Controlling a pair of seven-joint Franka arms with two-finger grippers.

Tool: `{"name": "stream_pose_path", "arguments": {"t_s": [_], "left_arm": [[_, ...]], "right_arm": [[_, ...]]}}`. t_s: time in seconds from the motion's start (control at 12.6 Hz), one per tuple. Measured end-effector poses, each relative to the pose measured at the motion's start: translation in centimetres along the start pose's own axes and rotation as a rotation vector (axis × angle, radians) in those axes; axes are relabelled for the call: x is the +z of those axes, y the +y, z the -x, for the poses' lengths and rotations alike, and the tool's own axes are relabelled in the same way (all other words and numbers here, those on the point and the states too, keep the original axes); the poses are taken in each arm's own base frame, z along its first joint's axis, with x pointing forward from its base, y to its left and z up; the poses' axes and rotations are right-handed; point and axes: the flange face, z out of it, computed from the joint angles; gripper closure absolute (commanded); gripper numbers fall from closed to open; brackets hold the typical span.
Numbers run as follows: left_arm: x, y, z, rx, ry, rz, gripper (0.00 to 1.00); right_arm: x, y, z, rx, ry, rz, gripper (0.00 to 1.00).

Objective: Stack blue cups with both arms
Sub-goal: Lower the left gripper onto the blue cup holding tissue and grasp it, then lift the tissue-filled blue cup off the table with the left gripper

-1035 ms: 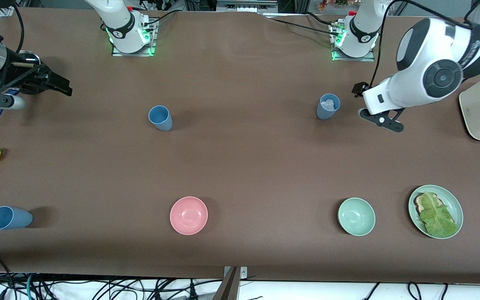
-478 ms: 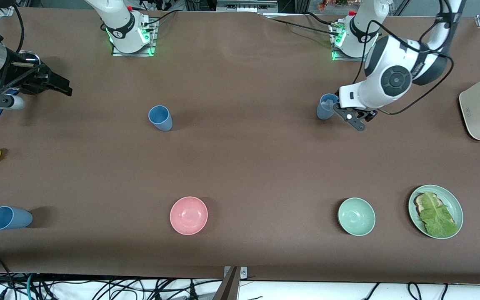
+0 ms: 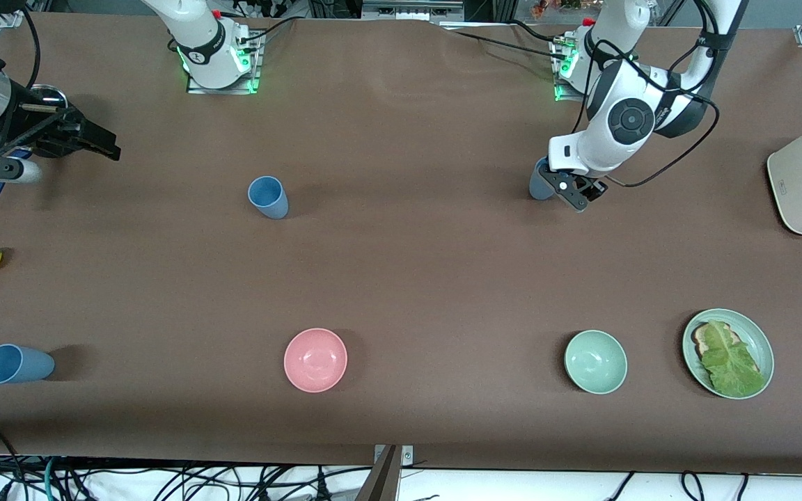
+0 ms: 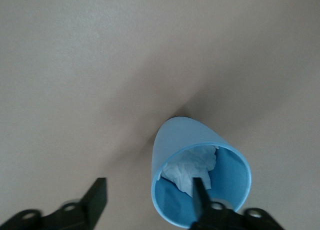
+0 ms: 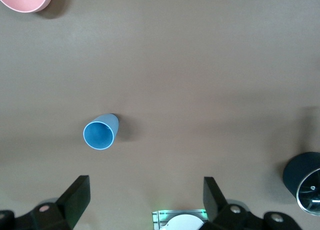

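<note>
left gripper (image 4: 147,202) is standing open, one finger inside the paper-stuffed blue cup (image 4: 200,177) near the table's robot-side edge — closing off-centre may tip it | right gripper (image 5: 145,197) is waiting open over bare table

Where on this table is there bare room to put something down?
The widest bare stretch of brown table lies between the upright blue plastic cup and the tissue-filled one. It is crowded where the left claw straddles the tissue-filled blue cup.

Left tool (image 4: 150,205) straddles one cup's (image 4: 200,177) rim; right tool (image 5: 145,200) waits well apart.
</note>
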Motion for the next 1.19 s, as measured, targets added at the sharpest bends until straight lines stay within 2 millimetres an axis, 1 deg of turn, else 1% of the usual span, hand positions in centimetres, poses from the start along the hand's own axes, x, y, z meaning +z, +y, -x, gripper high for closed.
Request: {"name": "stream_pose_path", "arguments": {"t_s": [0.08, 0.16, 0.24, 0.48, 0.72, 0.8, 0.88, 0.96, 1.19], "left_arm": [[0.2, 0.1, 0.1, 0.0, -0.001, 0.0, 0.83], [0.5, 0.1, 0.2, 0.001, -0.003, 0.003, 0.97], [0.6, 0.1, 0.2, 0.001, -0.004, 0.005, 1.0], [1.1, 0.1, 0.1, 0.001, -0.008, 0.01, 1.0], [0.9, 0.0, 0.0, 0.002, -0.005, 0.009, 1.0], [0.2, -0.1, -0.4, 0.002, -0.004, 0.007, 1.0], [-1.2, -0.3, -0.9, 0.003, -0.01, 0.009, 1.0], [-3.1, -0.6, -1.7, 0.004, -0.013, 0.009, 1.0], [-10.2, -1.5, -4.6, -0.019, 0.016, -0.001, 1.0]], "right_arm": [[0.0, 0.0, 0.0, 0.0, 0.0, 0.0, 0.0], [0.0, 0.0, 0.0, 0.001, 0.0, 0.0, 0.0], [0.0, 0.0, 0.0, 0.001, 0.0, 0.0, 0.0], [0.0, 0.0, 0.0, 0.001, 0.0, 0.0, 0.0], [0.0, 0.1, 0.0, 0.001, 0.0, 0.0, 0.0], [0.0, 0.1, 0.0, 0.001, 0.0, 0.0, 0.0], [0.0, 0.1, 0.0, 0.001, 0.0, 0.0, 0.0], [0.0, 0.1, 0.0, 0.001, 0.0, 0.0, 0.0], [0.0, 0.3, 0.0, 0.005, 0.0, -0.001, 0.0]]}}
